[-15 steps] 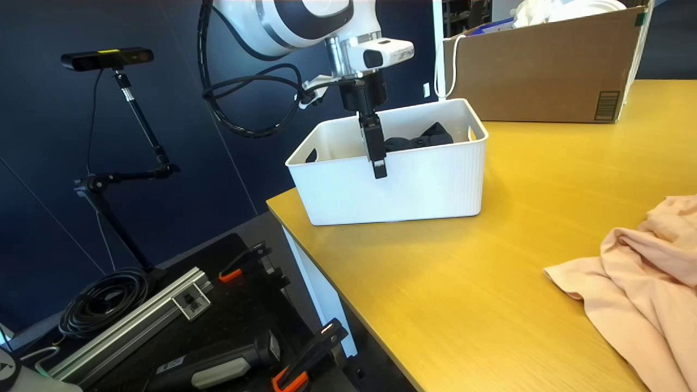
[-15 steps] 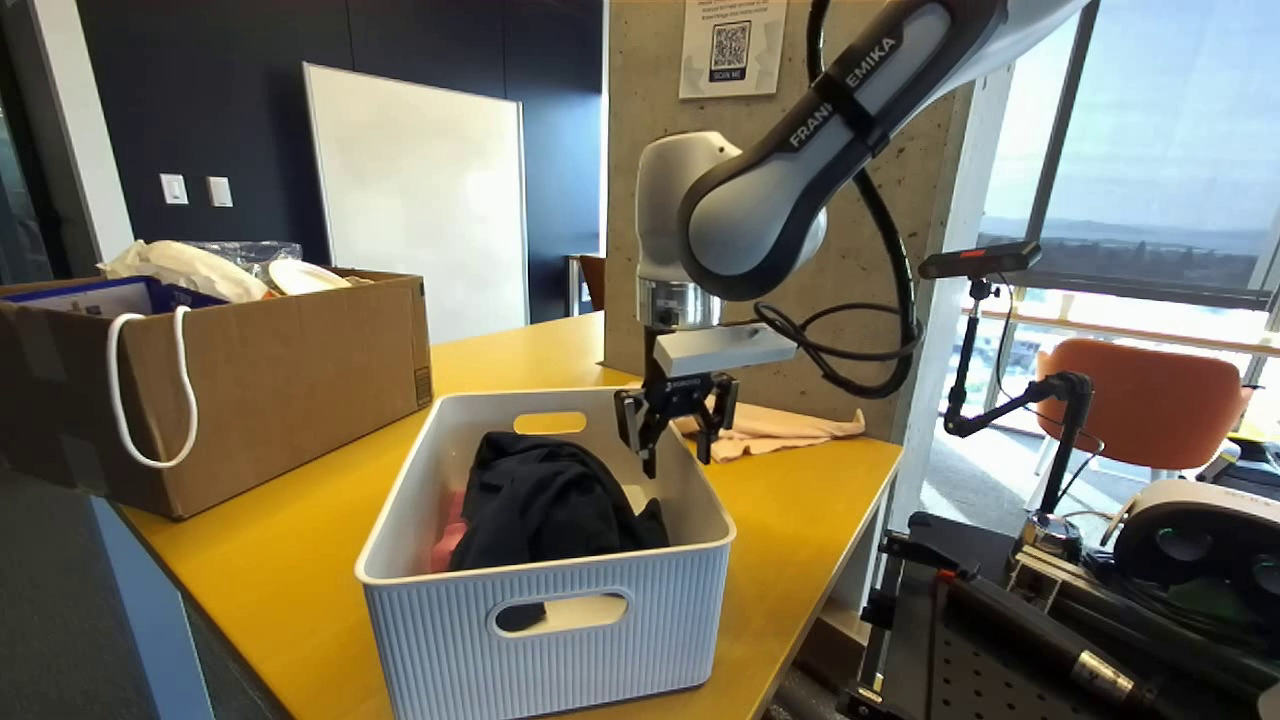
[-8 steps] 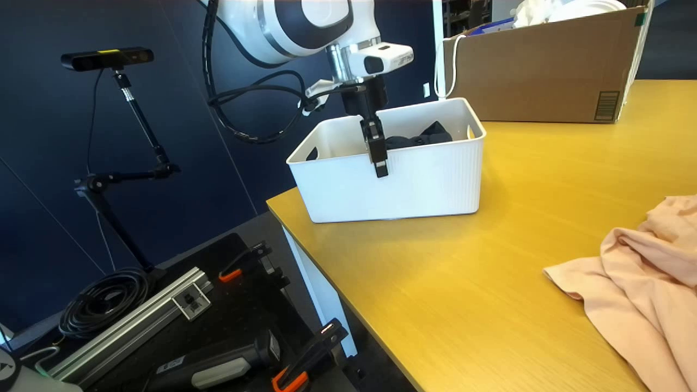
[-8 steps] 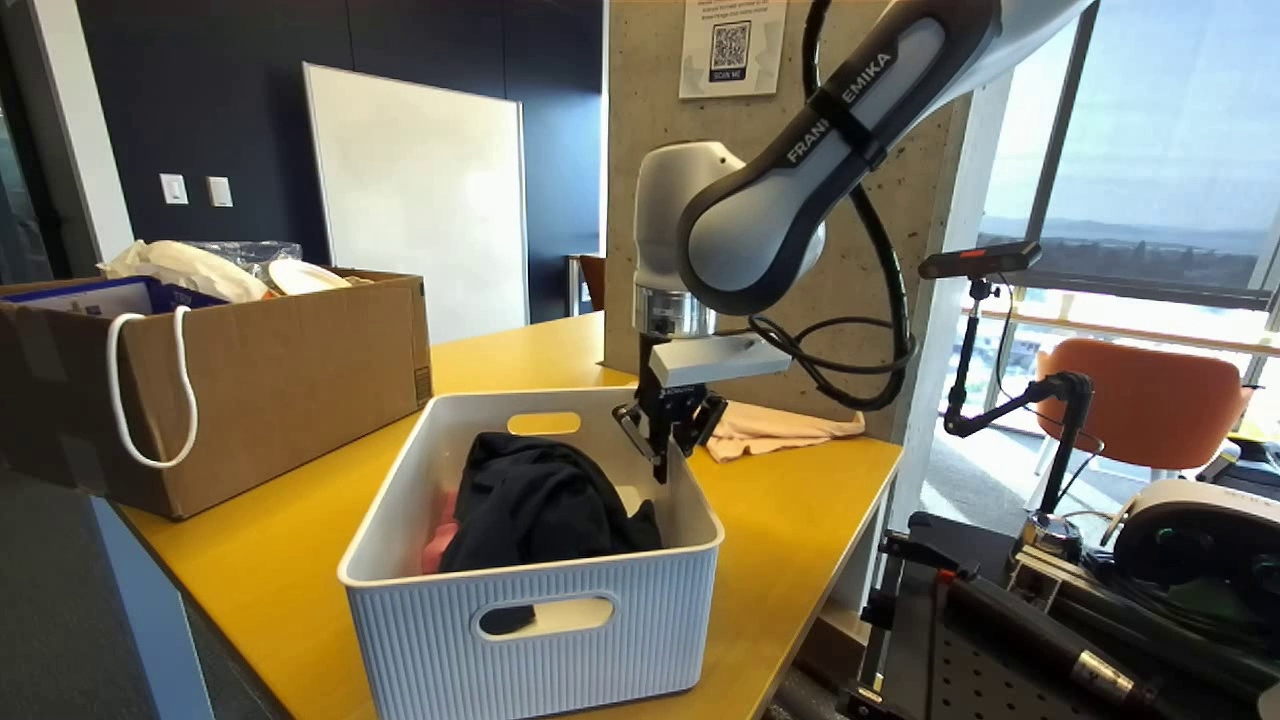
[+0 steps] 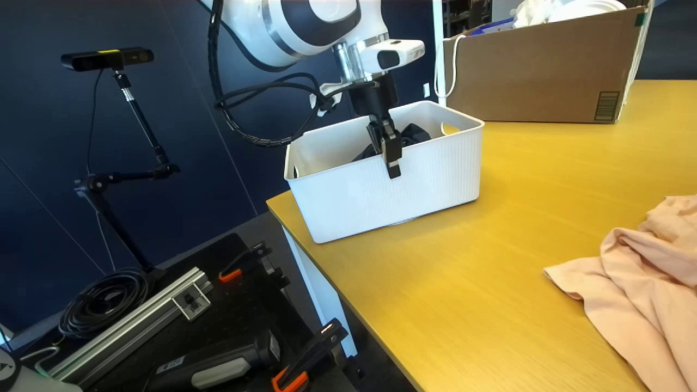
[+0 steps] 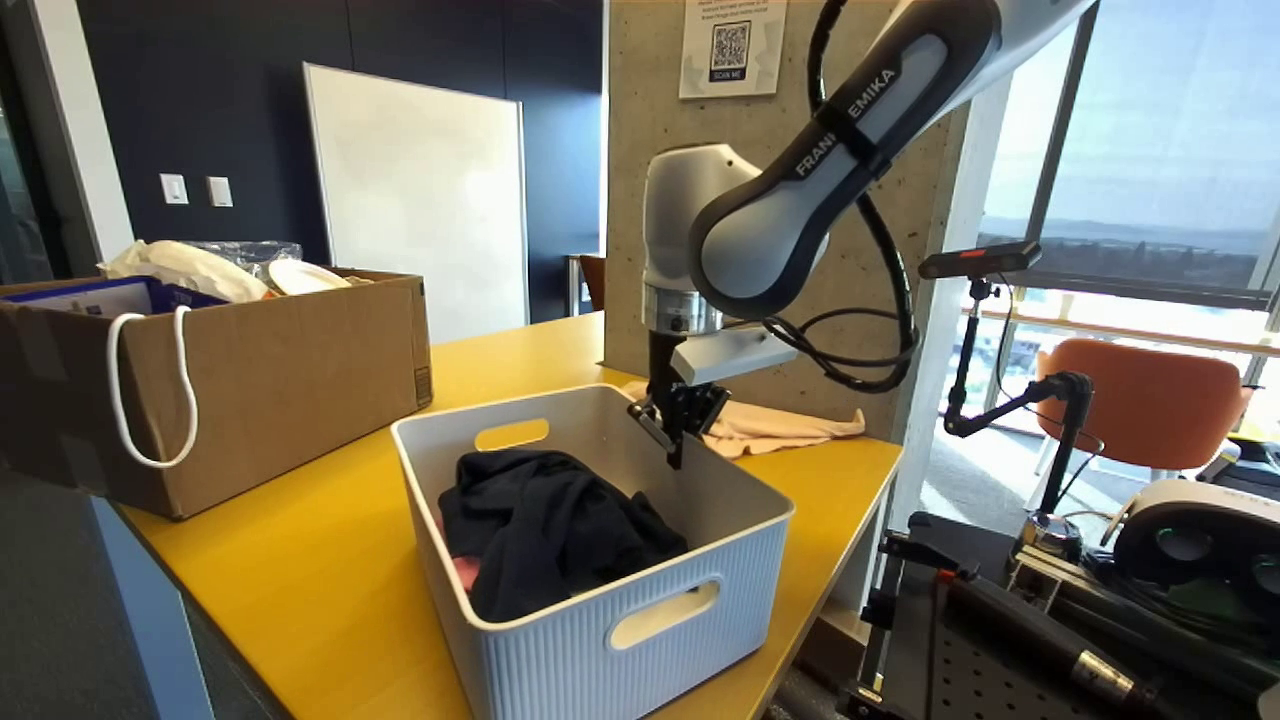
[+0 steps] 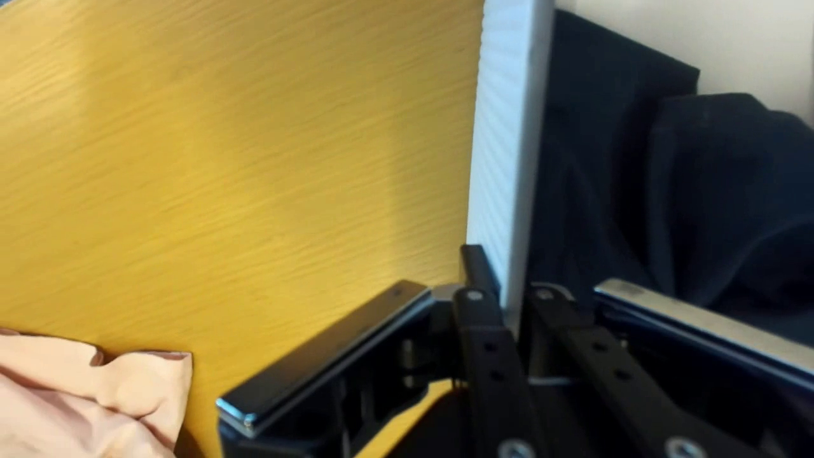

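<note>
1. yellow table [image 5: 517, 228]: biggest by far; shows in both ext. views & wrist view, wood-grain top, straight edge & a corner visible.
2. cardboard box [image 6: 300, 380]: brown, lg., on the table, open on top w/ wht stuff [image 6: 200, 268] poking out & a wht cord [image 6: 114, 375] looped down its side.
3. wht bin [image 5: 348, 201]: open side up, ribbed outside, nr the table's corner, apart from the box. i've got it by a long wall, approx. midway along. can't tell if its base is fully flat on the table.
4. blk cloth [image 6: 550, 520]: crumpled heap inside the bin. in wrist view it's just beside the wall i hold, on the inner side.
5. peach cloth [image 5: 642, 288]: bunched on the table, outside the bin, on the same side as the wall i hold, well apart from me.
6. gripper [image 7: 509, 305] (me): pointing down over the rim of that wall. my fingers [image 7: 477, 270] are narrow, pinched on the bin wall, 1 outside, 1 inside; the inner tip's hard to make out in wrist view.
7. pink cloth [image 6: 466, 572]: sm. bit showing in the bin, next to the blk cloth, in an ext. view; can't tell how much is hidden.
</note>
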Action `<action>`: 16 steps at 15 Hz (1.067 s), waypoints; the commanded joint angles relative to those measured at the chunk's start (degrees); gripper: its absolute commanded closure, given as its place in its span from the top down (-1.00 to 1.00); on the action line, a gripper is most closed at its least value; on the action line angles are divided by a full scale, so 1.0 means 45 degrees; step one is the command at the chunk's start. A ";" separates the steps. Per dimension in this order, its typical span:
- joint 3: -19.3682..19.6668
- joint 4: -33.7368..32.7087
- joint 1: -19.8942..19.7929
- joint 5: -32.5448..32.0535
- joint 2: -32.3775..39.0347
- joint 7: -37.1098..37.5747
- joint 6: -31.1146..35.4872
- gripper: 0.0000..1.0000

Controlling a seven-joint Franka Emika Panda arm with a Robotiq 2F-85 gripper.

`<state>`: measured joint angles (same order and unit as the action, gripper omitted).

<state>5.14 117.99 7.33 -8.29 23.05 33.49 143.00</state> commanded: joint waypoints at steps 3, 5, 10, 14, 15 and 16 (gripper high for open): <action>0.0598 -0.1050 0.0030 -0.1023 0.0426 -0.1118 -0.0076 -0.97; 0.0603 -0.1694 -0.0093 -0.1118 0.0739 -0.1865 -0.0196 -0.97; 0.0309 -0.2842 -0.0354 -0.0869 0.1590 -0.3578 0.0122 -0.97; 0.0053 -0.3091 -0.0274 -0.0928 0.1735 -0.4659 0.0460 -0.97; -0.0008 -0.3099 -0.0221 -0.0938 0.1726 -0.4822 0.0537 -0.97; -0.0098 -0.3041 -0.0220 -0.0903 0.1651 -0.5014 0.0565 -0.97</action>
<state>5.89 104.96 6.45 -11.83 30.67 14.35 144.09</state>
